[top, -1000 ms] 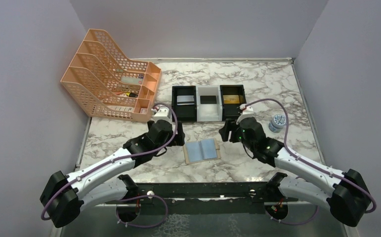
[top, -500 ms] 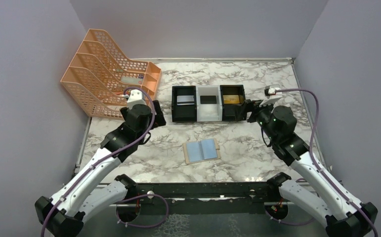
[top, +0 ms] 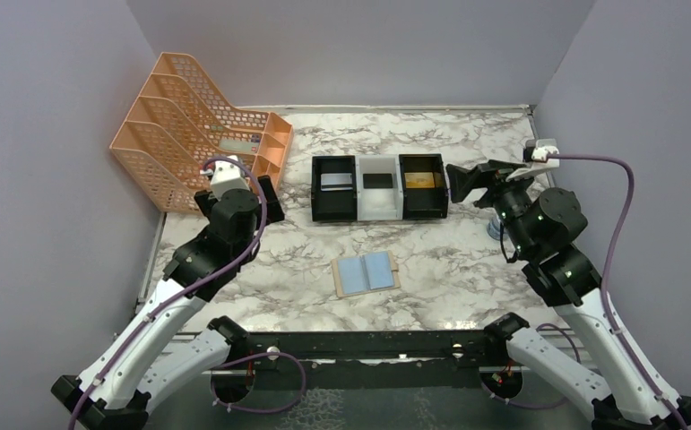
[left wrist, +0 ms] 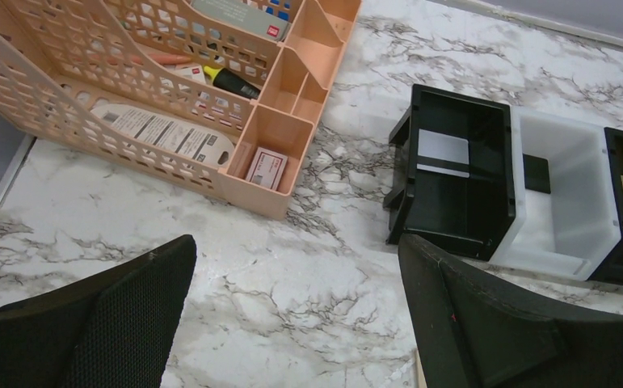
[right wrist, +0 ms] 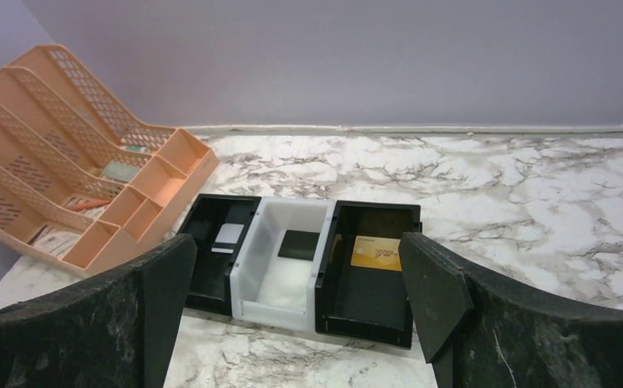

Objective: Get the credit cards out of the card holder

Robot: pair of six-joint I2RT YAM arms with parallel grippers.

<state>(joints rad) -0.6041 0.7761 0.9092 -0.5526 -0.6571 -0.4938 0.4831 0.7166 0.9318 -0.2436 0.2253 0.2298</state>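
The tabletop (top: pixel 467 260) looks smooth and marbled, the trays (top: pixel 334 212) plastic, the card holder (top: pixel 367 273) matt.

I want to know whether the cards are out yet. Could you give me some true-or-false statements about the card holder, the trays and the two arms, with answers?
1. The card holder lies open on the table. True.
2. The right gripper holds the gold card. False: its fingers are open and empty, and the gold card lies in the right black tray.
3. The white tray sits between the left black tray and the right black tray. True.
4. The left gripper touches the card holder. False: it hangs open near the orange organiser, well apart from the card holder.
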